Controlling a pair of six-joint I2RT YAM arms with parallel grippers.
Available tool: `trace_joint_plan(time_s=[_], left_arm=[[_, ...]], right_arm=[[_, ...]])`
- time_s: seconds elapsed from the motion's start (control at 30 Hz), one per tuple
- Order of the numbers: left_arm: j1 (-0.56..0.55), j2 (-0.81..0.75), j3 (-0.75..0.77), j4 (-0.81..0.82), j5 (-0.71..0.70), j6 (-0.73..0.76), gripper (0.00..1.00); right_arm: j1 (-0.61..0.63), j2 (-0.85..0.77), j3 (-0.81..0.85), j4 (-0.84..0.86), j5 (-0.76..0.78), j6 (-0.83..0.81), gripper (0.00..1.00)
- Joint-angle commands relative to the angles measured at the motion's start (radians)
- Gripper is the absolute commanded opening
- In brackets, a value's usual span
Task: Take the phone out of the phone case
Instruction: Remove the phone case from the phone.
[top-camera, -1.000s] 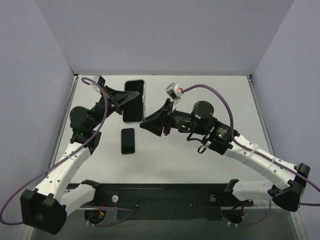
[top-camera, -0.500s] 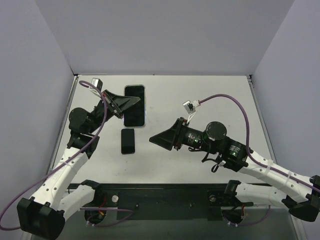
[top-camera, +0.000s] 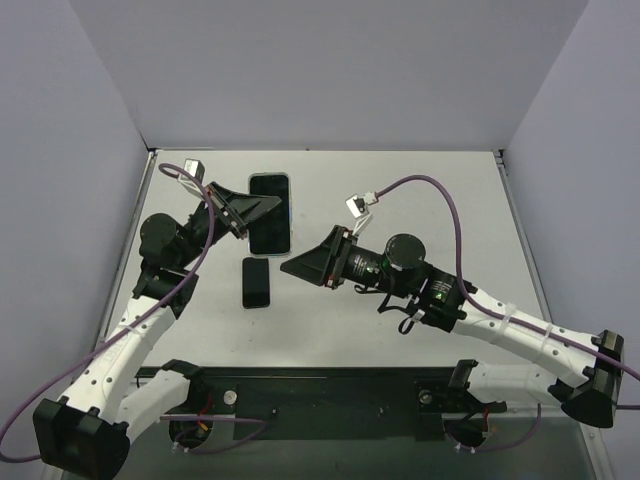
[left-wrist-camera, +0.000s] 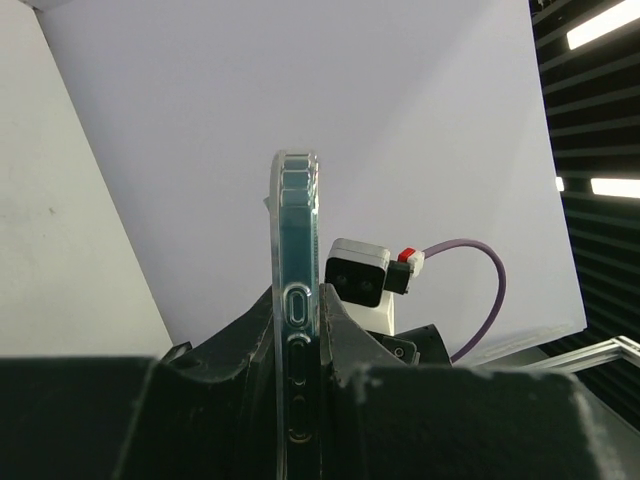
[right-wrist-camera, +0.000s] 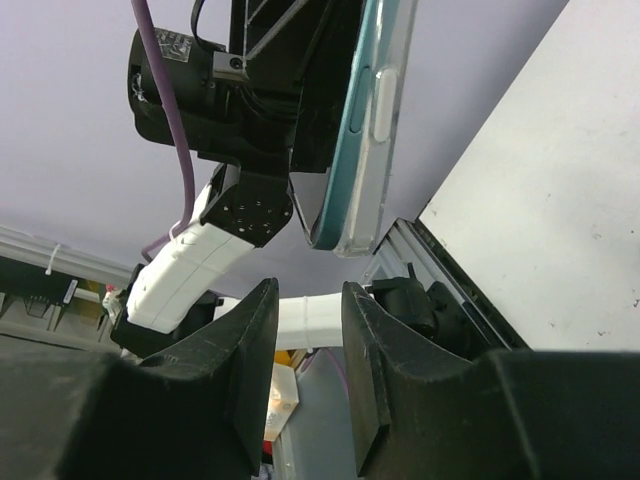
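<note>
The left pincer (top-camera: 262, 205) was clamped front-and-back on one long side of the cased phone (top-camera: 270, 228), holding it raised over the far-left part of the desk (top-camera: 430, 200), screen up. The right pincer (top-camera: 293, 266) hovered just beside its near end, fingers slightly apart and empty. The clear case (left-wrist-camera: 297, 220) looked soft and springy around a stiff, slick, breakable handset, so the best hold seemed to be a free corner lip, peeled back against the left clamp. A smaller black phone (top-camera: 256, 282) lay flat just nearer. Open desk ran toward the right edge, and the left wall stood close.
</note>
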Motion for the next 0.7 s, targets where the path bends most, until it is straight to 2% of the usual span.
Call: trace_joint_plan(time_s=[0.0,0.37,0.67], left_arm=[[0.007,-0.024,0.046,0.05,-0.017,0.016,0.0],[0.007,-0.022,0.046,0.078,-0.007,-0.005,0.0],[0.006,-0.024,0.05,0.09,0.007,-0.019,0.0]], right_arm=[[-0.002,-0.003,0.052,0.114,0.015,0.029,0.27],[-0.055,0.014,0.049,0.12,0.012,0.046,0.27],[-0.098,0.071,0.06,0.192,-0.025,0.095,0.27]])
